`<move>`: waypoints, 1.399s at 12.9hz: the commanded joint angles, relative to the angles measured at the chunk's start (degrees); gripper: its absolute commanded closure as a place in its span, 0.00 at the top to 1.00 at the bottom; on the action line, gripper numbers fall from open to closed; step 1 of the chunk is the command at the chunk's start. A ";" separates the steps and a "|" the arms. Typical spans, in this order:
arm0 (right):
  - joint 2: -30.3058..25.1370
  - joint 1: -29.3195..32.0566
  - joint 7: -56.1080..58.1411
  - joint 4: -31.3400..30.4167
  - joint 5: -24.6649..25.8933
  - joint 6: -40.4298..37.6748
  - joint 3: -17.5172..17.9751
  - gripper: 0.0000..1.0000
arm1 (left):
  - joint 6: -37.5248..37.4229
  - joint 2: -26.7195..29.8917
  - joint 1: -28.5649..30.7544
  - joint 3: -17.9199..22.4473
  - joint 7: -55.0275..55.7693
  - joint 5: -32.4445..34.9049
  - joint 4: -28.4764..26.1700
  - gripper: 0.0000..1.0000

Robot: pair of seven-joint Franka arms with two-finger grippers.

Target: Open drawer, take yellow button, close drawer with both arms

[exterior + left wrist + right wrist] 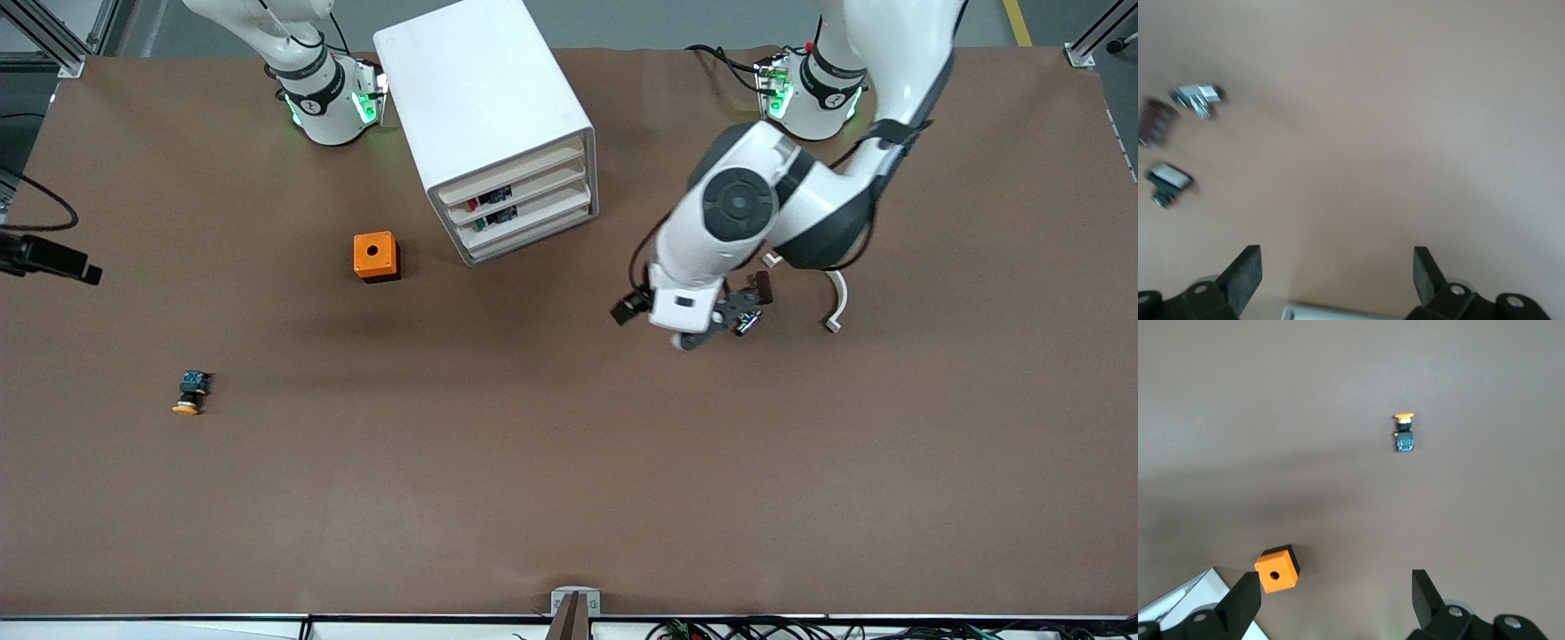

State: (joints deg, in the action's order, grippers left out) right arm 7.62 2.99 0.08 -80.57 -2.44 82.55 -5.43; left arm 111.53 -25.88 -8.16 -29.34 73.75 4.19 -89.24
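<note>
The white four-tier cabinet (pixel 484 98) stands near the arms' bases, and its topmost drawer (pixel 513 175) sits pushed in. The button (pixel 189 393), orange-yellow cap on a blue-black body, lies on the bare table toward the right arm's end, nearer the front camera than the cabinet. It also shows in the right wrist view (pixel 1405 433). My right gripper (pixel 1336 583) is open and empty, high over the table beside the cabinet; the front view shows only that arm's base (pixel 322 93) and, at the left edge, the gripper's fingers. My left gripper (pixel 733 316) (pixel 1338 257) is open and empty, well above the table toward the left arm's end.
An orange box with a hole (pixel 376 256) (pixel 1277 569) sits beside the cabinet. A white arc (pixel 836 302), a brown piece (pixel 763 286) and a black-and-white part (pixel 748 325) (pixel 1198 100) lie close to my left gripper. The lower trays show red and green parts (pixel 483 211).
</note>
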 commanded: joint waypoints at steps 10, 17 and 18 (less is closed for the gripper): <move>-12.63 -0.79 3.26 -13.12 0.51 4.82 0.33 1.00 | -19.75 15.24 14.48 -0.63 -24.85 7.85 1.34 1.00; -12.81 -0.70 5.55 -14.35 0.86 5.35 0.15 1.00 | -22.76 24.19 15.46 9.70 -47.61 1.82 -0.39 1.00; -12.90 -0.79 5.55 -14.44 0.86 5.35 0.15 1.00 | -22.76 26.21 14.24 13.05 -51.47 -0.91 -1.63 1.00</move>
State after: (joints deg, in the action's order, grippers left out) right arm -3.56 2.79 5.03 -93.21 -2.23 87.10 -4.98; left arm 89.24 -4.91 8.24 -21.76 28.43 7.32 -87.43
